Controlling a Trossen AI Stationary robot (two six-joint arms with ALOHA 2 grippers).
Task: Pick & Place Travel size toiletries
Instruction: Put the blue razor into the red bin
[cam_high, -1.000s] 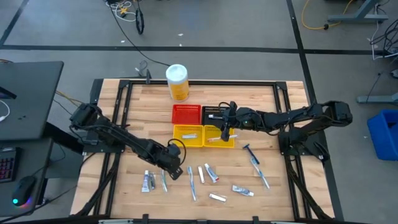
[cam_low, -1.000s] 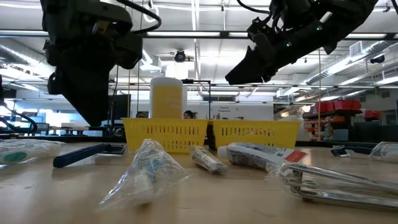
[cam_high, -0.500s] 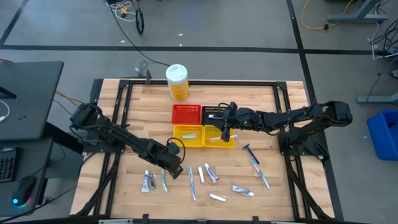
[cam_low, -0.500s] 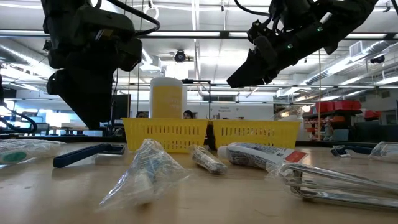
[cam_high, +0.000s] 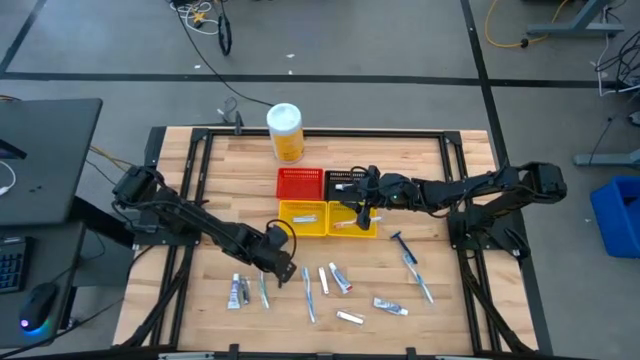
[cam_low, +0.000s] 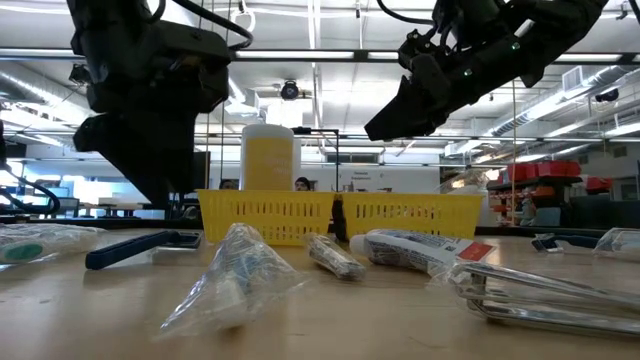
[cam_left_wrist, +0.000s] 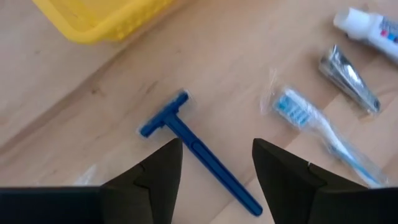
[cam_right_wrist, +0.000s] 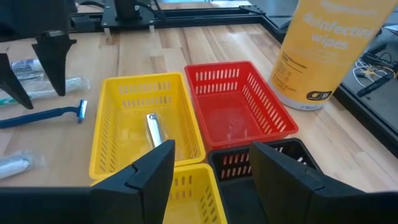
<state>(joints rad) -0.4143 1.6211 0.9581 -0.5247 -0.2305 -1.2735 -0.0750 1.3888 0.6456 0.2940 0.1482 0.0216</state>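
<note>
**Now: both grippers open, toiletries still spread on the surface**

Low in the high view, left of centre, my left gripper (cam_high: 283, 272) hangs with its fingers partly open and empty. Through the left wrist view a blue-handled razor (cam_left_wrist: 198, 151) lies flat on the wooden surface (cam_high: 230, 180) right between those fingers, apart from both of them. A wrapped toothbrush (cam_left_wrist: 323, 132) and a silver nail clipper (cam_left_wrist: 348, 78) lie near it.

My right gripper (cam_high: 363, 212) sits at the middle of the high view, over the cluster of baskets, also open and holding nothing. In the right wrist view a yellow basket (cam_right_wrist: 147, 127) shows a small silver nail clipper lying inside it; the red basket (cam_right_wrist: 239, 109) stands just beside it, and the yellow canister (cam_right_wrist: 320, 50) is beyond that.

Most of the travel toiletries (cam_high: 335, 280) lie scattered along the lower middle of the high view, below the baskets.
</note>
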